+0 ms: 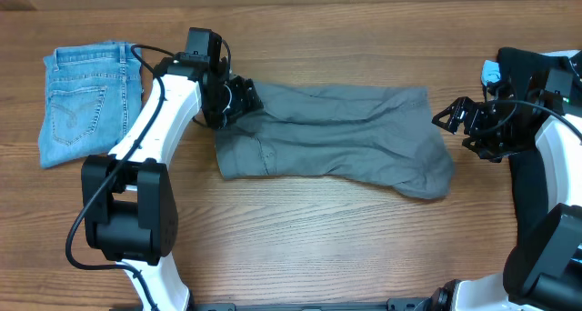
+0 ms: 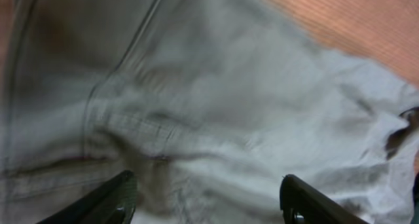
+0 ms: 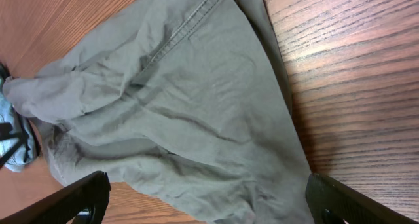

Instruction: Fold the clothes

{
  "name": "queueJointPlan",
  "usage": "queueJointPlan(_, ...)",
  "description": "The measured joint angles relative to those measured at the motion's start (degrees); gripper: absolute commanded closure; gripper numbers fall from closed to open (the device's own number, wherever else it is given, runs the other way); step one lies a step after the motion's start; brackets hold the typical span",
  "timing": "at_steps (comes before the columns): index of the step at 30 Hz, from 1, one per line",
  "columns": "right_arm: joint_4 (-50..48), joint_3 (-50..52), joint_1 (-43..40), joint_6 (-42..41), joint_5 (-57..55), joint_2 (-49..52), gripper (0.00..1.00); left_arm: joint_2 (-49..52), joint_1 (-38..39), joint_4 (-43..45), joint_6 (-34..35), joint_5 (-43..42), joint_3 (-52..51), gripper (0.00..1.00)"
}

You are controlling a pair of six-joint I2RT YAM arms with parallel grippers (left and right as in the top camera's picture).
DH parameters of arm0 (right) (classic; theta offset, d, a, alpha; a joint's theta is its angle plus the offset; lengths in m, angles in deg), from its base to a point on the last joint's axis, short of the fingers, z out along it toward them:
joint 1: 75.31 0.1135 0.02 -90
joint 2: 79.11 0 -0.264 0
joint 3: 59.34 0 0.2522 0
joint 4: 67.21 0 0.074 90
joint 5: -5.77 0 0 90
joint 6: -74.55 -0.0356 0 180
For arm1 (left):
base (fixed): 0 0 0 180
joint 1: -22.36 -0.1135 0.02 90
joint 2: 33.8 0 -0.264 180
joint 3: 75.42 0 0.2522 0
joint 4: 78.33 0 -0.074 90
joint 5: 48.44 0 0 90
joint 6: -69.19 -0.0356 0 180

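The grey shorts (image 1: 336, 138) lie spread and wrinkled across the middle of the wooden table, folded lengthwise. My left gripper (image 1: 238, 100) hovers open over their left end, its fingers apart above the seamed fabric (image 2: 196, 106). My right gripper (image 1: 452, 118) is open just off their right end, fingers apart, with the cloth (image 3: 183, 106) filling its wrist view. Neither gripper holds anything.
Folded light-blue denim jeans (image 1: 86, 100) lie at the far left of the table. Bare wood (image 1: 318, 247) shows in front of the shorts and to the right (image 3: 353, 67).
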Motion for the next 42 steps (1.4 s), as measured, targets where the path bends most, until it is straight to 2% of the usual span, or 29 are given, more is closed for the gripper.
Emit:
queueJointPlan(4,0.3,0.0,0.0,0.0,0.0,0.0,0.00,0.0,1.9,9.1,3.5,1.2,-3.1,0.33)
queueJointPlan(6,0.3,0.0,0.0,0.0,0.0,0.0,0.00,0.0,2.2,12.8,5.8,1.8,-5.8,0.41)
queueJointPlan(10,0.3,0.0,0.0,0.0,0.0,0.0,0.10,0.0,2.2,17.3,8.2,4.1,-7.3,0.66)
queueJointPlan(12,0.3,0.0,0.0,0.0,0.0,0.0,0.17,0.0,2.2,20.9,8.4,4.5,-7.4,0.96)
queueJointPlan(16,0.3,0.0,0.0,0.0,-0.1,0.0,0.20,0.0,2.2,24.0,8.9,4.3,-7.5,0.96)
queueJointPlan(20,0.0,0.0,0.0,0.0,-0.2,0.0,0.20,0.3,2.2,37.7,9.1,1.4,-7.8,0.96)
queueJointPlan(21,-0.1,0.0,0.0,0.0,-0.2,0.0,0.20,0.3,2.3,37.4,9.9,2.9,-7.8,0.88)
queueJointPlan(23,-0.8,0.0,0.0,0.0,-0.2,0.0,0.19,0.3,2.4,35.6,11.4,6.9,-7.8,0.52)
queueJointPlan(24,-1.1,0.0,0.0,0.0,-0.2,0.0,0.18,0.5,2.5,33.1,12.0,8.3,-7.8,0.44)
queueJointPlan(25,-1.2,0.0,0.0,0.0,-0.2,0.0,0.13,0.8,2.5,31.6,11.8,8.4,-7.7,0.43)
queueJointPlan(26,-1.6,0.0,0.0,0.0,-0.2,0.0,0.02,1.2,2.5,28.1,10.8,7.9,-7.5,0.43)
queueJointPlan(27,-1.6,0.0,0.0,-0.1,-0.6,0.0,0.00,1.8,2.5,23.8,9.9,7.0,-7.5,0.41)
queueJointPlan(32,-1.2,0.0,0.0,0.0,-6.2,0.9,0.00,2.1,2.5,6.5,4.2,3.1,-7.4,0.36)
queueJointPlan(35,-0.7,0.0,0.0,1.4,-6.9,6.6,0.00,1.2,1.6,-1.6,1.3,1.8,-7.5,0.34)
queueJointPlan(38,-1.0,0.0,0.0,2.4,-6.0,11.0,0.00,-3.2,1.3,-4.6,-2.2,4.9,-7.5,0.33)
queueJointPlan(42,-1.6,0.0,1.5,3.7,-3.5,13.5,0.00,-2.5,1.4,-3.4,-3.9,7.6,-7.8,0.32)
